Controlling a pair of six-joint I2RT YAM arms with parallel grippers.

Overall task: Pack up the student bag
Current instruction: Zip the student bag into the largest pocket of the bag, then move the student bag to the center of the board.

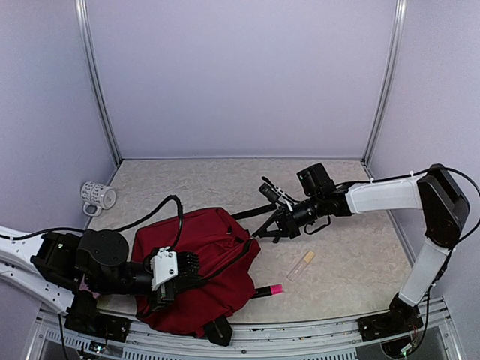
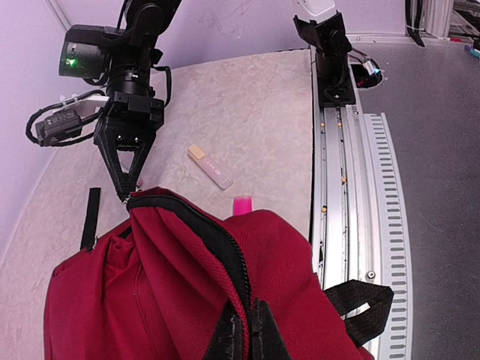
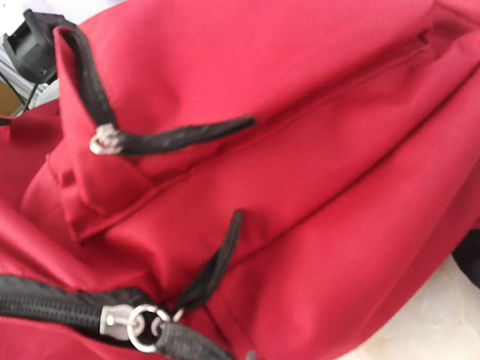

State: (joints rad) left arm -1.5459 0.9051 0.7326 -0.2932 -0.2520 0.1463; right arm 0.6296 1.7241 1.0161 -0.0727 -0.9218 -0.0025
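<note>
- Student bag [image 1: 199, 271] lay slumped on the counter [image 1: 187, 187], near front edge, left of centre, right in front of the left arm. Main zip [image 2: 221, 247] ran up over its top fold.
- Left claw [image 2: 248, 330] was clamped shut on the bag's rim at the zip, fabric pinched btwn the fingers. Prob. an anchor, so the bag wouldn't slide when the other end got tugged.
- Right claw [image 2: 127, 187] reached in from the far right w/ fingers closed to a point, tips at the far end of the zip. Its wrist cam showed a metal zip pull [image 3: 139, 324] w/ a black cord close up. Couldn't tell if the cord was actually pinched.
- Judgement: two-ended hold = setup for running the zip, one arm bracing and one pulling. Which way it was meant to go, not clear.
- Pink-capped pen [image 1: 268, 289] poked out beside the bag's right edge, touching or part under it.
- Pale stick w/ tan cap [image 1: 301, 264] lay loose on the counter, right of the bag, well apart. Both outside the bag, so packing looked unfinished.
- Risk: thin cord could slip out of closed tips; soft fabric could bunch at the slider.
- White patterned mug [image 1: 98, 196] sat on its side at far left, away from it all.
</note>
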